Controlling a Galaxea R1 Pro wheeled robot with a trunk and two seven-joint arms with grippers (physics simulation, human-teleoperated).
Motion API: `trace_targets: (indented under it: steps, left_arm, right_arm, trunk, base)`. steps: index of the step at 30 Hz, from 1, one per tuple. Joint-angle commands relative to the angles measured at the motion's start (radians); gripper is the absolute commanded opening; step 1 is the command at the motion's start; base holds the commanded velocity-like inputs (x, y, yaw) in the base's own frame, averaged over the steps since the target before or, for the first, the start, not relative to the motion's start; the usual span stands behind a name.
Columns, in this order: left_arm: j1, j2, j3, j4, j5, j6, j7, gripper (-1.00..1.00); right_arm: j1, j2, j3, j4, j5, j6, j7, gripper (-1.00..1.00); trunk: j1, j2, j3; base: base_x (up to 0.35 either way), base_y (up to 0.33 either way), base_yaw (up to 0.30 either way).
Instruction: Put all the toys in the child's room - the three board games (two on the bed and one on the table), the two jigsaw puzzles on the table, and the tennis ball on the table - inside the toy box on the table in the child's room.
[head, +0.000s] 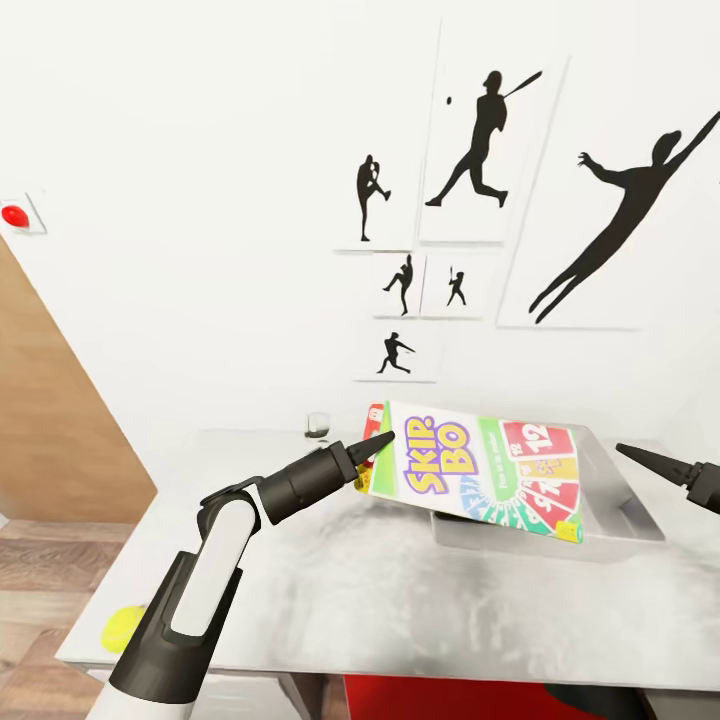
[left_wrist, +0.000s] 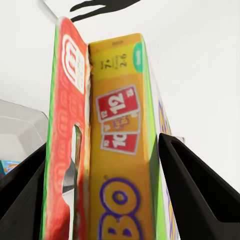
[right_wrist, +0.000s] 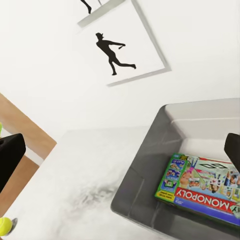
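Left gripper (head: 372, 447) pinching the flat, glossy cardboard Skip-Bo box (head: 480, 467) by its edge, tilted above the grey, thick-rimmed toy box (head: 625, 505) on the desk (head: 350, 590). Monopoly (right_wrist: 200, 185) already lies inside; the fuzzy ball (head: 122, 628) waits at the desk's corner. Right gripper (head: 660, 463): spread wide, empty.

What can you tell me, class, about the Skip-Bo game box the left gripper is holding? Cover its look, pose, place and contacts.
The Skip-Bo game box is a flat printed cardboard rectangle, white and green on its face with purple-and-yellow lettering and red "12" cards, and yellow along one narrow side. The left gripper is shut on its left end, fingers clamping both faces. It hangs tilted, its right end lower, above the grey toy box on the table. In the left wrist view a red panel lies against one face.
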Motion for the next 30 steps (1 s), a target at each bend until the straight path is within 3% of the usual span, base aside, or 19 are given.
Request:
trace_targets:
  steps: [1, 17, 30]
  left_arm:
    - [-0.001, -0.001, 0.001, 0.0, 0.004, 0.007, 0.0, -1.0]
    - [-0.001, -0.001, 0.001, 0.0, 0.004, 0.007, -0.001, -1.0]
    - [-0.001, -0.001, 0.001, 0.0, 0.004, 0.006, -0.002, -1.0]
  right_arm:
    - [-0.001, 0.0, -0.001, 0.0, 0.002, 0.004, 0.004, 1.0]
    - [-0.002, 0.005, 0.0, 0.0, 0.002, 0.005, 0.004, 1.0]
    - [-0.002, 0.006, 0.002, 0.0, 0.001, 0.004, 0.004, 1.0]
  trunk:
    - [0.001, -0.002, -0.002]
    - [0.001, -0.002, -0.002]
    - [0.001, -0.002, -0.002]
  base:
    - [0.003, -0.016, 0.0]
    - [-0.015, -0.014, 0.0]
    - [-0.001, -0.001, -0.076]
